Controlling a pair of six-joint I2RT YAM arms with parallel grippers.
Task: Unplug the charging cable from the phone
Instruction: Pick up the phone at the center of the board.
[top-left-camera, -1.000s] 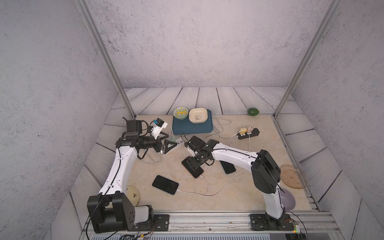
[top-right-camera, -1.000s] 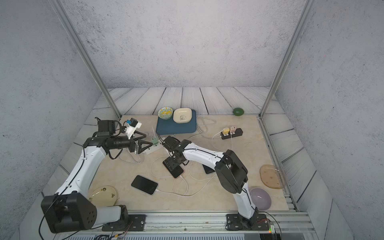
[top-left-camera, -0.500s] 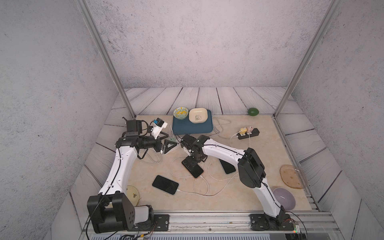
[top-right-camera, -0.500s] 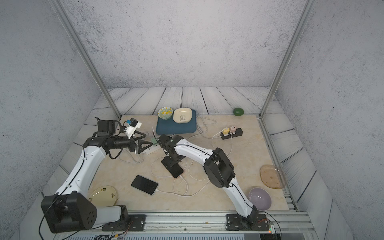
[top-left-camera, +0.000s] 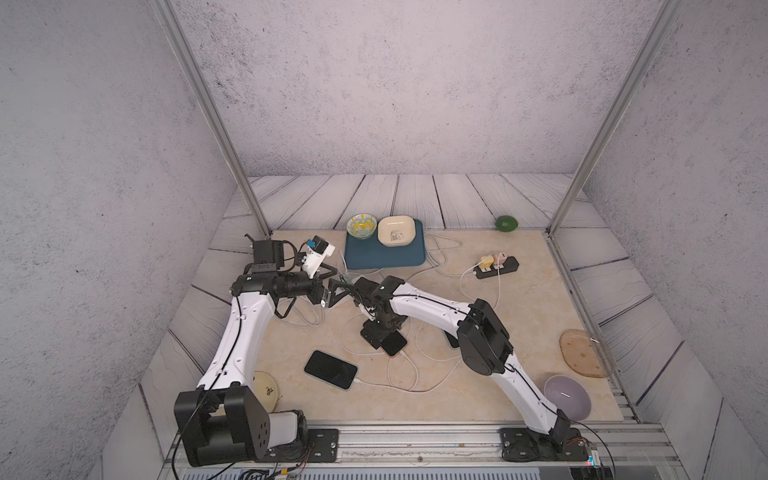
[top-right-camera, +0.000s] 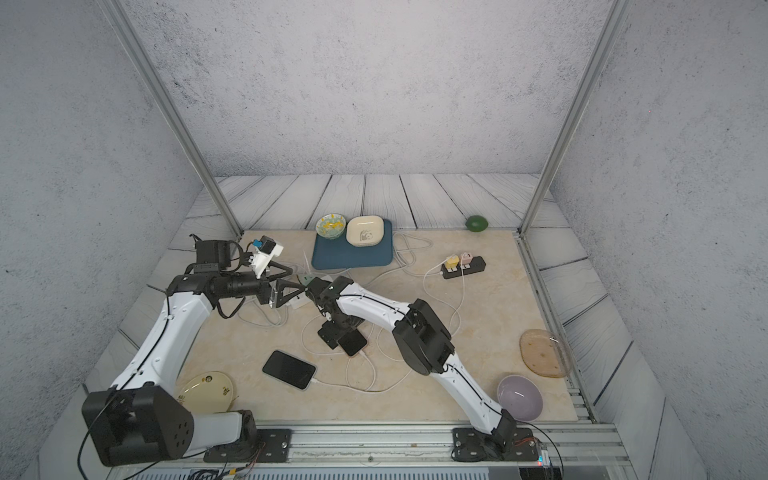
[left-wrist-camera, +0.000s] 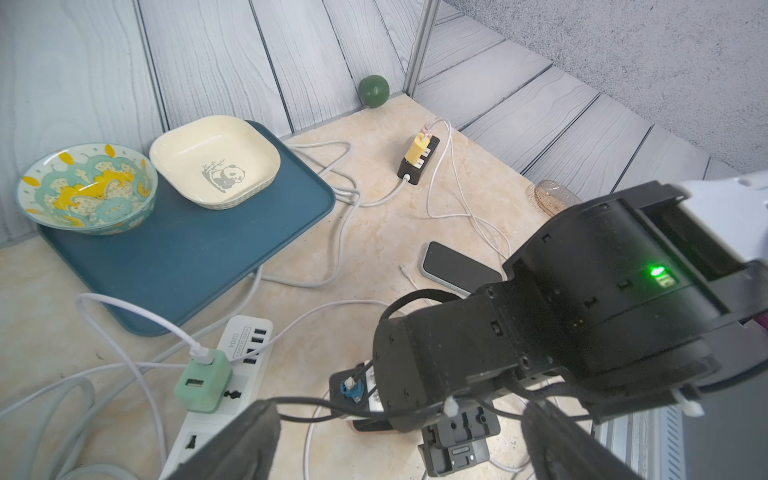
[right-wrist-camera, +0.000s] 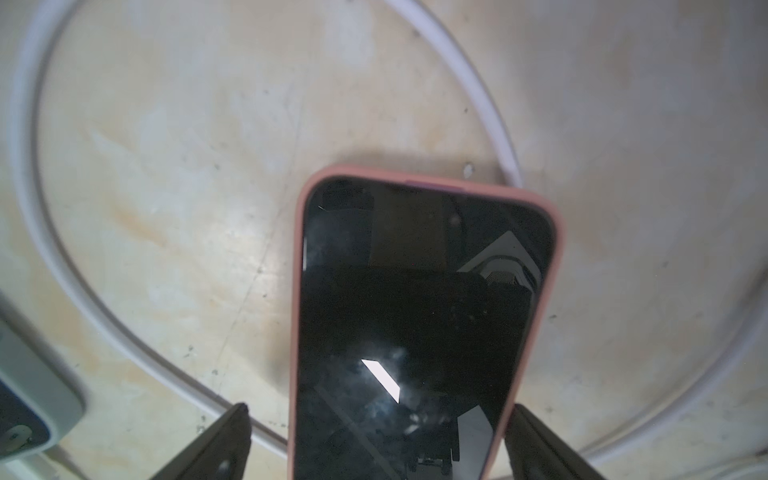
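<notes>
A phone in a pink case (top-left-camera: 395, 345) (top-right-camera: 354, 343) lies screen up in the middle of the table. A white charging cable (top-left-camera: 402, 354) leaves its near end. My right gripper (top-left-camera: 383, 337) (top-right-camera: 337, 336) points down over the phone's far half. In the right wrist view the phone (right-wrist-camera: 415, 311) lies between the open fingers of my right gripper (right-wrist-camera: 380, 411), which do not squeeze it, and the cable (right-wrist-camera: 478, 91) loops round it. My left gripper (top-left-camera: 343, 279) (left-wrist-camera: 401, 409) hovers open and holds nothing, just left of the right wrist.
A white power strip (left-wrist-camera: 232, 365) with a green charger lies under my left gripper. A second phone (top-left-camera: 331, 369) with a cable lies nearer the front, and a third phone (left-wrist-camera: 457, 266) further right. Blue tray (top-left-camera: 384, 257), black power strip (top-left-camera: 496, 268), loose cables and dishes surround them.
My right gripper's jaws opened wider over the pink phone. The right arm's elbow swung to the left. The left arm has not moved.
</notes>
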